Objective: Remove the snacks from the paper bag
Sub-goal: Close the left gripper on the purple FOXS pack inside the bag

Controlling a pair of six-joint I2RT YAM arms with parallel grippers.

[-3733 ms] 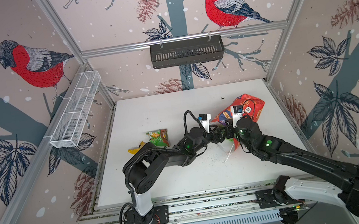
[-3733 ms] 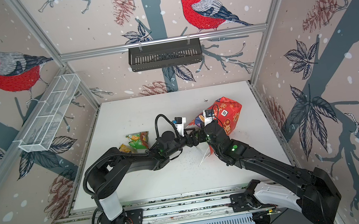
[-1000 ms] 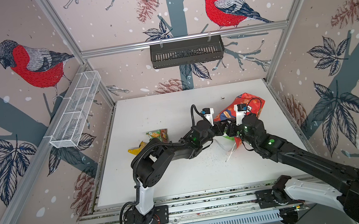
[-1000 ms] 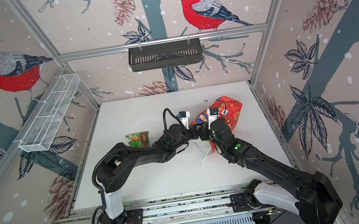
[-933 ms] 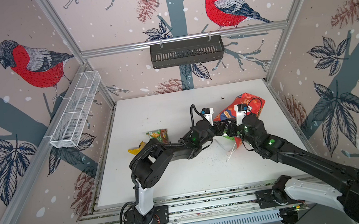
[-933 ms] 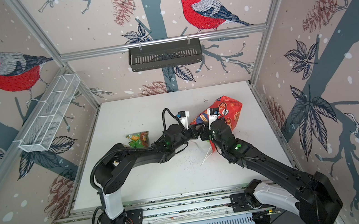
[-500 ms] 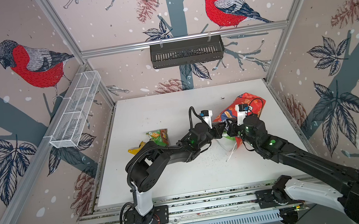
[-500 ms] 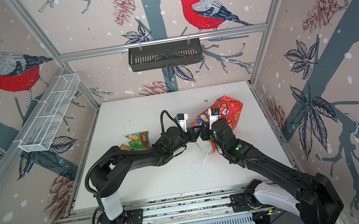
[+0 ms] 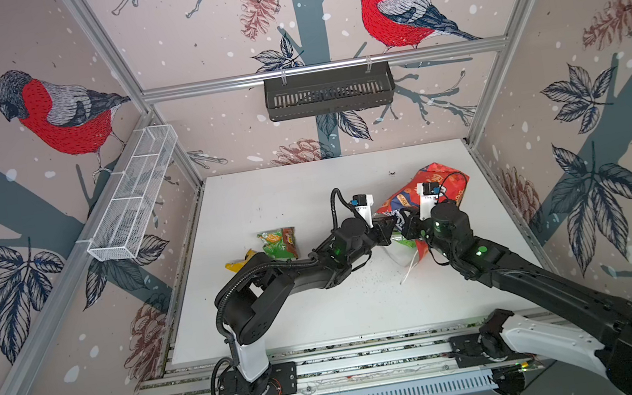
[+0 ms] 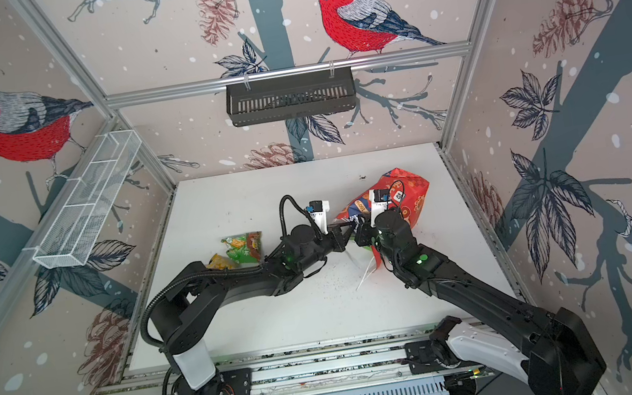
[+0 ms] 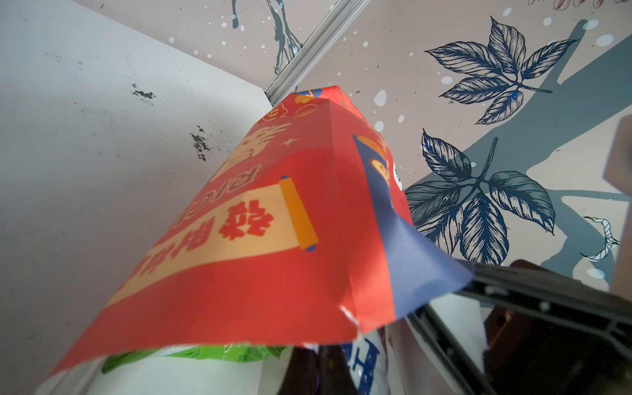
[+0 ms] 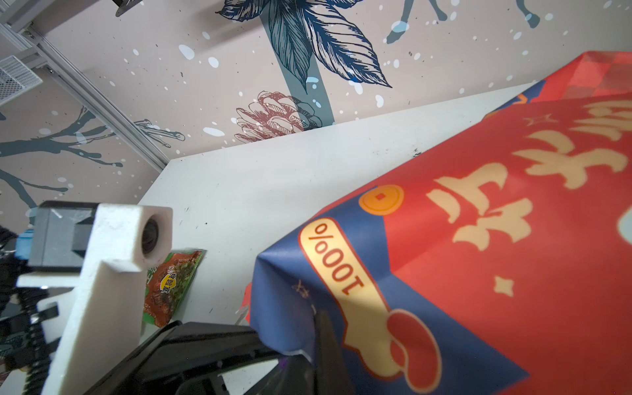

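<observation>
Snack packets lie out on the left half of the white counter (image 9: 284,194): a yellow packet (image 9: 236,263), partly behind the left arm, and just beside it a green-red packet (image 9: 279,244). Bullfinch wallpaper (image 9: 59,113) covers the walls. A white wire basket (image 9: 134,199) hangs on the left wall and a black slotted basket (image 9: 329,91) on the back one.

Right of the middle, the paper bag (image 9: 444,182) sits tilted with its mouth toward the arms. The left jaws are together at that mouth; whether they pinch anything I cannot tell. The right jaws, just beside them, are clamped on the bag's blue edge.

Only the left wrist view looks under the red rim, to a bright green packet (image 11: 219,354) against the white inside. The right wrist view alone shows "100%" printed on the blue panel, with the green-red packet on the counter beyond the left wrist camera (image 12: 113,246).
</observation>
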